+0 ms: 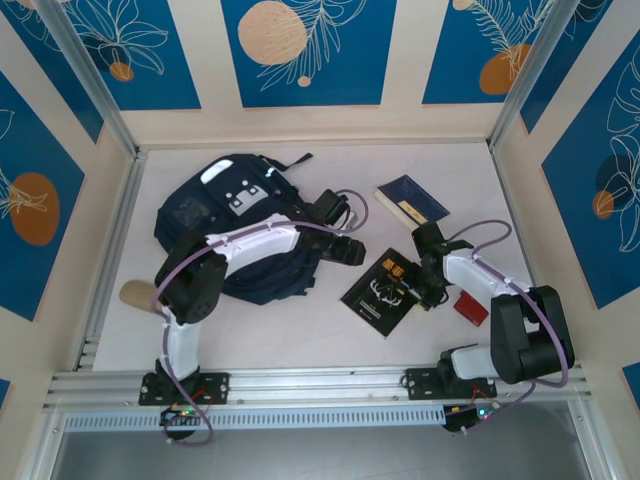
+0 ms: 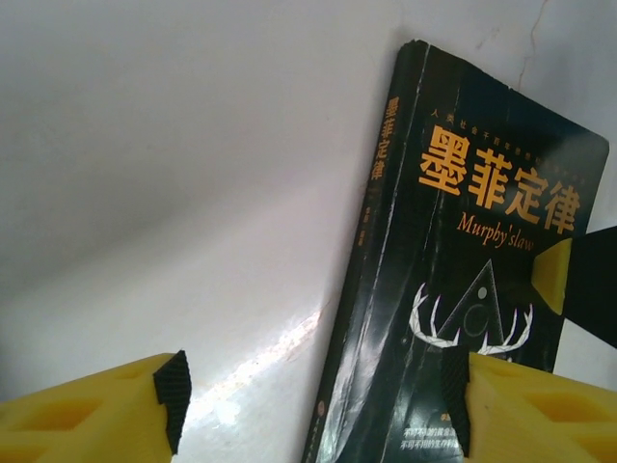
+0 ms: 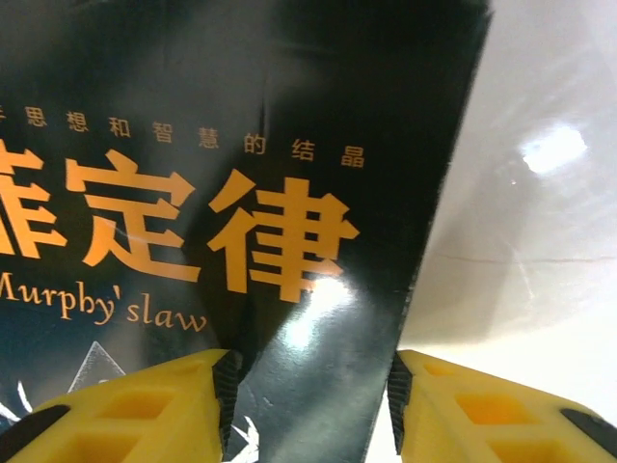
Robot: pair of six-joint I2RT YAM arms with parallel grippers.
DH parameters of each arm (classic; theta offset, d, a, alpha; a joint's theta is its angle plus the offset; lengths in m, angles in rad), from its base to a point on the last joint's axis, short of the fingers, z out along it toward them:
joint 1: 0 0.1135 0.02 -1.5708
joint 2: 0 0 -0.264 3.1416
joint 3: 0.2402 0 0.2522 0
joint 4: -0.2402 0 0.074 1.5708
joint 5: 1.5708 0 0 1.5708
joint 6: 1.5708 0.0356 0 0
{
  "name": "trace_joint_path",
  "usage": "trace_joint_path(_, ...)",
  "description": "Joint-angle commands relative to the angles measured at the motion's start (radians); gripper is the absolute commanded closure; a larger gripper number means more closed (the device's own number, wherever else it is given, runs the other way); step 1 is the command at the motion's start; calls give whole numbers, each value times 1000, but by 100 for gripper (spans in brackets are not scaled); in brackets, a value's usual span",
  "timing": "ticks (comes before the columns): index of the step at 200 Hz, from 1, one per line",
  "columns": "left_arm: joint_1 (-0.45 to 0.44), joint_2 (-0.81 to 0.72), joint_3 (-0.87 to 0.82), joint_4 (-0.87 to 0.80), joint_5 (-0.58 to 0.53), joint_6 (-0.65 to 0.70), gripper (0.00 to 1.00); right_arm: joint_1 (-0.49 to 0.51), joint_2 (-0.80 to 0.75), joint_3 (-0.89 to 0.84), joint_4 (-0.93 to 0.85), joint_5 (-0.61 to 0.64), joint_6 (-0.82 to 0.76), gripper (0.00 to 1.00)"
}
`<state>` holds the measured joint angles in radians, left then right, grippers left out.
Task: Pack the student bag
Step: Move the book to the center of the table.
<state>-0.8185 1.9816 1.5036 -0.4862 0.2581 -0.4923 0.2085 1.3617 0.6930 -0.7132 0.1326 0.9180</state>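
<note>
The student bag (image 1: 235, 215), dark navy with a grey patch, lies at the left of the table. My left arm reaches across it. A black book with orange lettering (image 1: 378, 295) lies flat on the table to the bag's right. My left gripper (image 2: 316, 400) hangs open well above the table, short of the book's (image 2: 463, 241) spine edge. My right gripper (image 3: 311, 400) is open over the opposite edge of the book (image 3: 193, 145), its pads straddling that edge. Its yellow finger (image 2: 554, 275) shows in the left wrist view.
A dark blue book (image 1: 412, 198) lies at the back right. A small red thing (image 1: 470, 307) sits beside the right arm, and a tan thing (image 1: 135, 293) by the left arm. Walls and metal rails (image 1: 110, 240) enclose the white table.
</note>
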Motion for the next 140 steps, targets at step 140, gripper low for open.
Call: trace_joint_path(140, -20, 186, 108, -107, -72, -26, 47, -4, 129, 104, 84, -94, -161, 47)
